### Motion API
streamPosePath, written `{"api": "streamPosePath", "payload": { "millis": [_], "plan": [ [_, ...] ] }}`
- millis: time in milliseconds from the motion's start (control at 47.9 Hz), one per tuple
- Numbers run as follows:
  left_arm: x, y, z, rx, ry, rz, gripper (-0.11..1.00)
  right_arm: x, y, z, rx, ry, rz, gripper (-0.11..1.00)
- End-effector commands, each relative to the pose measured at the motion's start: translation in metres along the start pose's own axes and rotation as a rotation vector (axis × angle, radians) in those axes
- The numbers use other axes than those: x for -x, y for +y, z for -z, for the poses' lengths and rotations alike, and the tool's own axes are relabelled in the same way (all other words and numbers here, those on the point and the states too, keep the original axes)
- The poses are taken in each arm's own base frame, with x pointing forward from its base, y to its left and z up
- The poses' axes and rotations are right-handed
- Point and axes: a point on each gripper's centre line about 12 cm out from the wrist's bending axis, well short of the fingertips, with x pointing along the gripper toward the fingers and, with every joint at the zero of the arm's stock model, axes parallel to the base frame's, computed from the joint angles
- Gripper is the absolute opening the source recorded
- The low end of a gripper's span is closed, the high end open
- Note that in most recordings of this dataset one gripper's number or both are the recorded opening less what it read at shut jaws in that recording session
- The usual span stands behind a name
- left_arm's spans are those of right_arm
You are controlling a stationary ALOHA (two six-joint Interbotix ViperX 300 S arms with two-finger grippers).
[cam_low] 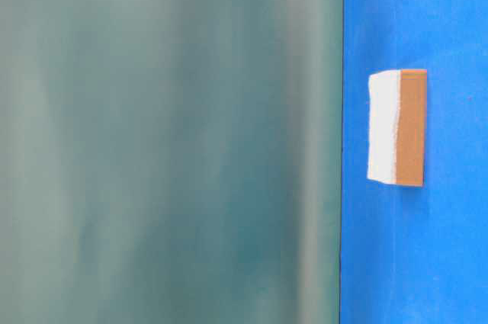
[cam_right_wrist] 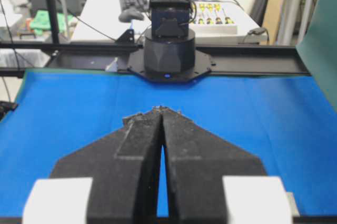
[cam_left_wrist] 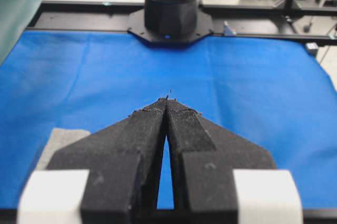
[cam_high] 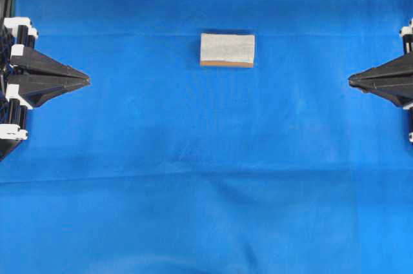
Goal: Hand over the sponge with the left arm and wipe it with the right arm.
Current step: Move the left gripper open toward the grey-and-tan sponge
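Both grippers closed and empty at opposite table edges; sponge untouched between them.

Left gripper (cam_high: 87, 80) sits at the left edge of the overhead view, pointed fingers (cam_left_wrist: 150, 129) pressed together at the tips with nothing between them, aimed toward the centre. Blue cloth (cam_high: 206, 177) covers the table, lightly creased. Sponge (cam_high: 227, 49) lies flat on the cloth near the middle, toward the far side, speckled grey-white face up, thin orange-brown layer showing along its near edge; well apart from both grippers. In the left wrist view a grey corner of the sponge (cam_left_wrist: 60, 142) shows at lower left, beside the fingers. Right gripper (cam_high: 350, 80) sits at the right edge, fingers (cam_right_wrist: 184, 145) likewise meeting at the tips, holding nothing, facing the left one.
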Motion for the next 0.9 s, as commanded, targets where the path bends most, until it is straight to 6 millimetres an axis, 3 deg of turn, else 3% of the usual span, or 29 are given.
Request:
{"api": "streamPosePath", "payload": {
  "millis": [0,229,542,626,793,876],
  "plan": [
    [-0.007,0.003,-0.004,0.006,0.001,-0.019,0.00,-0.004,-0.001,-0.011,0.002,-0.025,0.003,0.00],
    [-0.021,0.020,0.003,-0.008,0.040,-0.096,0.00,-0.007,-0.002,-0.012,0.002,0.043,0.010,0.00],
    [-0.052,0.059,0.035,-0.050,0.194,-0.230,0.04,-0.009,-0.002,-0.005,-0.001,0.081,0.010,0.00],
    [-0.067,0.066,0.044,-0.060,0.234,-0.238,0.21,-0.011,-0.002,-0.003,-0.001,0.089,0.010,0.00],
    [-0.099,0.079,0.063,-0.106,0.328,-0.243,0.72,-0.011,-0.002,-0.003,-0.001,0.091,0.010,0.00],
    [-0.116,0.087,0.075,-0.126,0.398,-0.239,0.89,-0.011,-0.002,-0.003,-0.001,0.089,0.010,0.00]
  ]
}}
